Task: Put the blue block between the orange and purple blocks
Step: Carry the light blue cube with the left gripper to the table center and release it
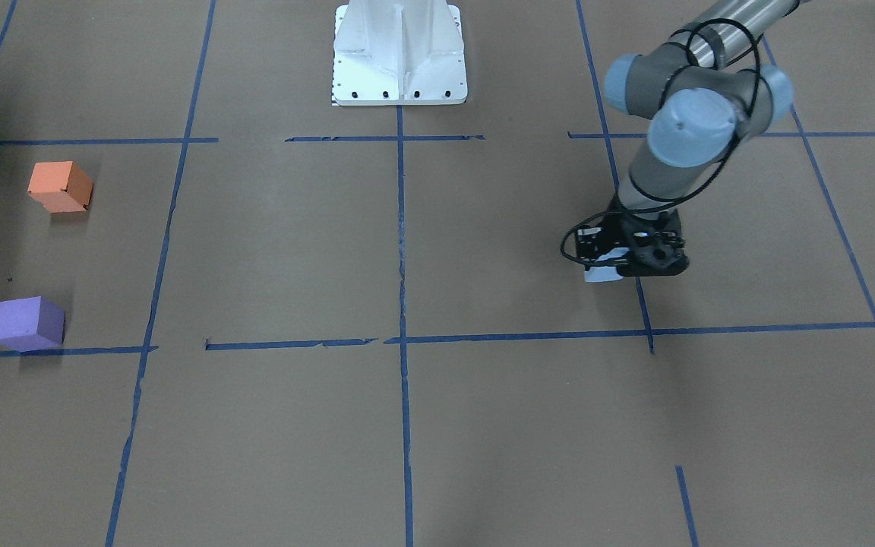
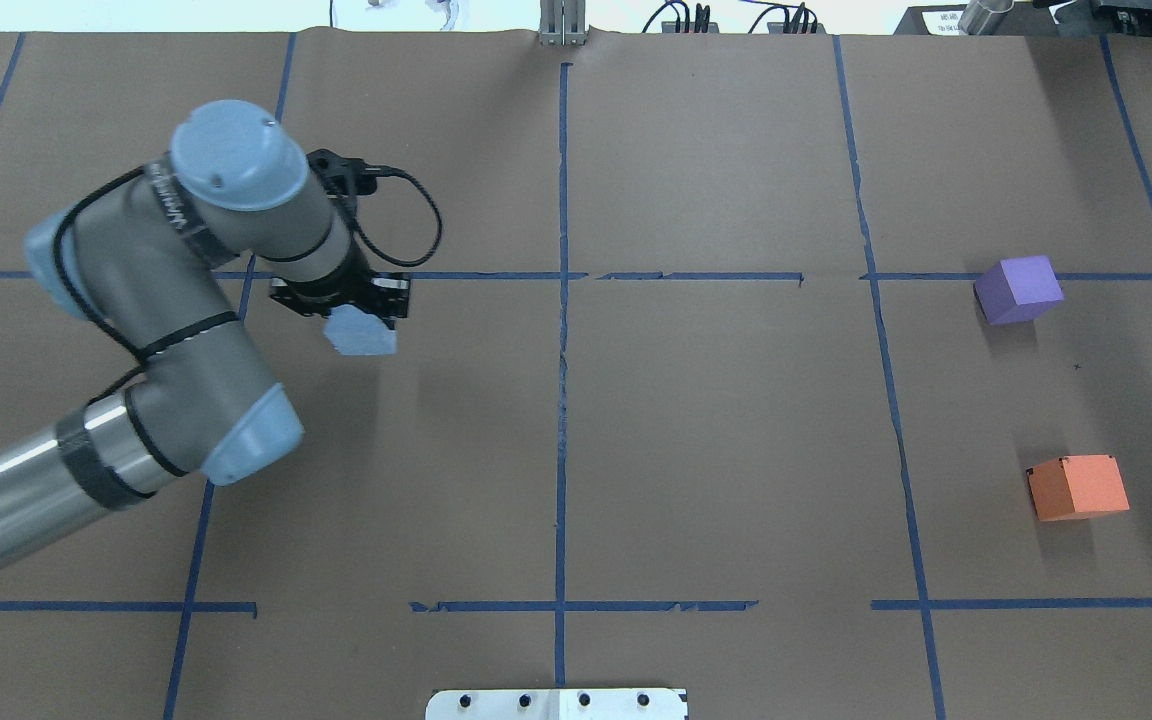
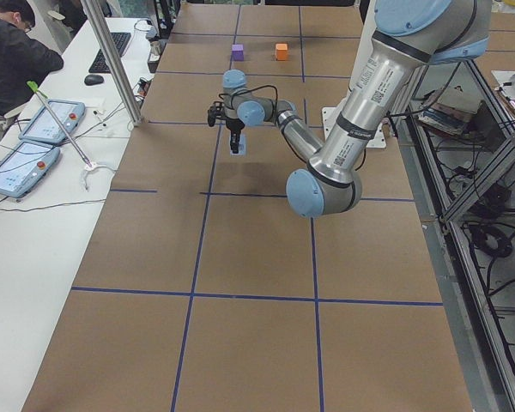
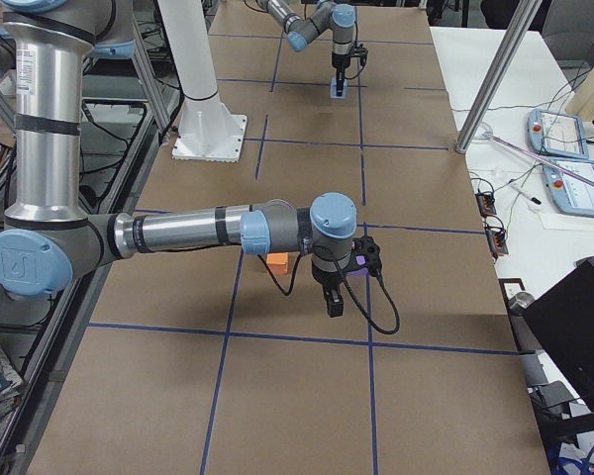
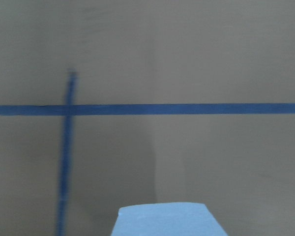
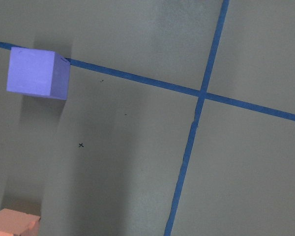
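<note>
Blue block [image 2: 363, 332] is way over on the left side of the table [image 2: 716, 450], pinched in the left gripper [image 2: 354, 316], jaws closed narrow on it. Going by the shadow thrown off to one side, I'd say it's hanging a bit above the paper rather than sitting on it. That arm's wrist camera only catches the block's top edge, with blue tape [image 5: 187, 108] on the table beyond.

Over on the right you've got the purple block [image 2: 1018, 289] further out and the orange block [image 2: 1077, 487] nearer the robot, well apart with a gap between them. The right gripper [image 4: 334, 302] hangs above that pair, but it only shows from the side camera, so I can't tell if its jaws are open or closed.

So I reckon the pick is done and we're at the carry. The next move needs a long haul across to the right, lining up over that gap, lowering until the block sits flat, then letting go. The right arm might be in the way there, so that's worth watching.
</note>
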Motion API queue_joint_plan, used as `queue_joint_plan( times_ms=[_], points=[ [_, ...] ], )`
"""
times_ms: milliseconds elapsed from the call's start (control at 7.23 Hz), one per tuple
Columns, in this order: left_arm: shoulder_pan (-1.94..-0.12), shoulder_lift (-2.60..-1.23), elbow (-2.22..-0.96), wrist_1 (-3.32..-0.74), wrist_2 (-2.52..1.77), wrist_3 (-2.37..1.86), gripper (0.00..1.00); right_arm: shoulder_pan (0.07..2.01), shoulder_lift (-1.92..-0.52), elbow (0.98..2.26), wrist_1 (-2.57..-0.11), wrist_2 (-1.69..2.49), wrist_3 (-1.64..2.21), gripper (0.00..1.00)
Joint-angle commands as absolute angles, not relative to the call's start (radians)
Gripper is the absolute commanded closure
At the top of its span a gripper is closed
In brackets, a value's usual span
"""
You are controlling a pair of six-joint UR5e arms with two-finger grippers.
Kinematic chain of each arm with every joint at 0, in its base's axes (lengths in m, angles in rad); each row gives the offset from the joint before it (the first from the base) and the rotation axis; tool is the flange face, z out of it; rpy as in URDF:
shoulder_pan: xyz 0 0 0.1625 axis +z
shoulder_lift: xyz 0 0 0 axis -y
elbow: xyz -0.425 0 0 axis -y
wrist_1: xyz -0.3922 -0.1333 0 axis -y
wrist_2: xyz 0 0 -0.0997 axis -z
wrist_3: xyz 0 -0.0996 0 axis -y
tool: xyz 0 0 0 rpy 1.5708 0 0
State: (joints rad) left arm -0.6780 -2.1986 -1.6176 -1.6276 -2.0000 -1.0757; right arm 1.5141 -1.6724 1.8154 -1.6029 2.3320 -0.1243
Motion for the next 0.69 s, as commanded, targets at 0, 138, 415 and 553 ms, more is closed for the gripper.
queue_joint_plan(
  times_ms=[0, 138, 415, 553],
  points=[
    [-0.539, -2.441, -1.428, -1.623, -1.882, -1.207, 0.76, 1.514, -1.674, 1.815, -1.603, 2.333, -0.124, 0.0],
    [-0.508, -2.494, -1.361, -1.626, -1.828, -1.229, 0.76, 1.514, -1.674, 1.815, -1.603, 2.333, -0.124, 0.0],
    [-0.477, -2.51, -1.325, -1.628, -1.824, -1.229, 0.31, 1.514, -1.675, 1.812, -1.603, 2.333, -0.124, 0.0],
    [-0.471, -2.502, -1.318, -1.628, -1.809, -1.227, 0.14, 1.514, -1.675, 1.812, -1.603, 2.333, -0.123, 0.0]
  ],
)
